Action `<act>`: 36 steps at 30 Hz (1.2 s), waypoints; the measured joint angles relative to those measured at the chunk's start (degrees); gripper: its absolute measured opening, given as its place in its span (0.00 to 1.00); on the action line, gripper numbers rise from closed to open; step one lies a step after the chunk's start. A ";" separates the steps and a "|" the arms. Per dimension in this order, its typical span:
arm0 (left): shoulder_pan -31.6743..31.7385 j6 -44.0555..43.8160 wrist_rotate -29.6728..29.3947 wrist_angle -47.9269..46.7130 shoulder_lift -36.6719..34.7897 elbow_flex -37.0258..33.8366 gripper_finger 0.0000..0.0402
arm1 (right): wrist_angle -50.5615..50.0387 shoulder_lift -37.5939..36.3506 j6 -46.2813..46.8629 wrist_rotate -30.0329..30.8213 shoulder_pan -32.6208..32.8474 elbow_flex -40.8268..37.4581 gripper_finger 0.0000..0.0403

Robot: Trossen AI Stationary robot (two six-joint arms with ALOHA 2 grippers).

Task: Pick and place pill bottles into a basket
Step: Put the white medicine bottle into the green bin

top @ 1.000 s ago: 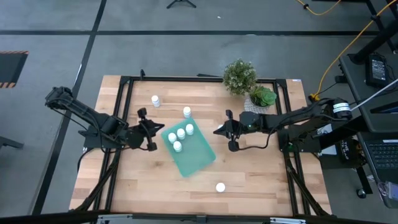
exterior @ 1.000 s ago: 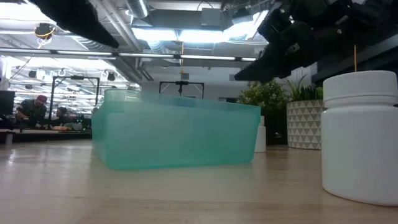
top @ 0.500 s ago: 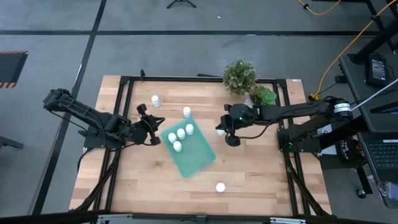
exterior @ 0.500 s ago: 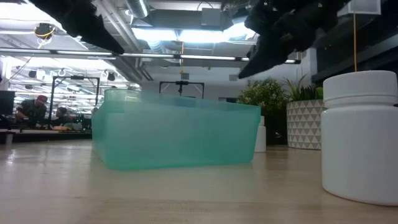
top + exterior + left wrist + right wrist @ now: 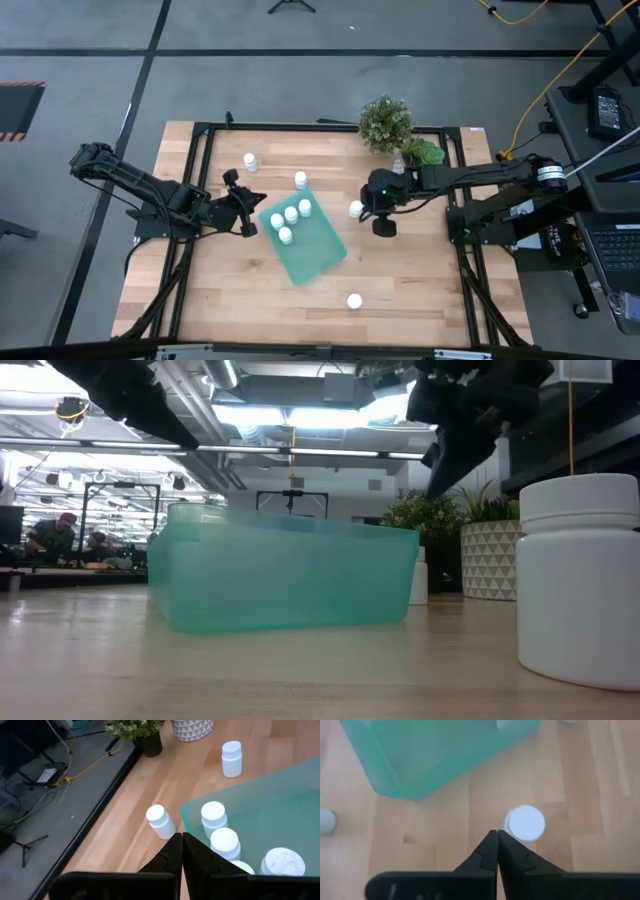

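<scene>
Across the wooden table point(image 5: 400, 280) the biggest loose thing is the teal basket point(image 5: 315, 250), lying at an angle near the middle. 4 pill bottles point(image 5: 291, 213) stand inside it, bunched in the corner nearest the left arm; the left wrist view shows their white caps point(image 5: 224, 839) just inside the rim.

Behind the basket, at the far edge, sit a leafy plant point(image 5: 385, 122) and a white patterned pot point(image 5: 420, 155) with green leaves.

Outside the basket I count 4 more bottles: 1 near the far left point(image 5: 250, 161), 1 just beyond the basket's far corner point(image 5: 300, 180), 1 to the basket's right point(image 5: 355, 209), and 1 alone toward the near edge point(image 5: 354, 301), which looms large in the low view point(image 5: 580, 580).

Left gripper point(image 5: 247, 210) hangs just beside the basket's left corner, fingers pressed together and holding nothing. Right gripper point(image 5: 383, 226) hovers close to the bottle on the basket's right, its fingers likewise together and empty, with that bottle's cap point(image 5: 525, 822) just past the tips.
</scene>
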 joint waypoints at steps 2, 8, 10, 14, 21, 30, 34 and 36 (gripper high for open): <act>0.00 -1.28 -0.18 0.01 0.00 0.00 0.02 | 0.09 0.00 -0.48 1.08 0.00 0.00 0.03; 0.00 -0.04 -2.60 0.01 0.04 0.00 0.01 | 1.59 0.00 -4.64 1.20 -0.59 -0.35 0.03; 0.00 0.70 -4.86 0.01 0.04 0.00 0.00 | 5.37 -0.20 -4.74 1.25 -1.12 -2.26 0.03; 0.00 0.84 -8.52 0.01 0.07 0.00 0.01 | 8.86 -1.19 -4.38 1.29 -2.15 -6.50 0.03; 0.00 0.86 -10.52 0.01 0.09 -0.02 0.03 | 12.44 -2.51 -4.37 1.25 -2.45 -8.39 0.03; 0.00 0.42 -11.23 0.05 0.09 -0.02 0.00 | 12.68 -2.58 -6.08 1.25 -2.47 -8.39 0.03; 0.00 0.42 -11.23 0.14 0.09 -0.02 0.01 | 12.62 -2.58 -6.08 1.27 -2.47 -8.39 0.06; 0.00 0.40 -11.25 0.14 0.09 -0.02 0.02 | 12.47 -2.58 -6.19 1.25 -2.47 -8.39 0.10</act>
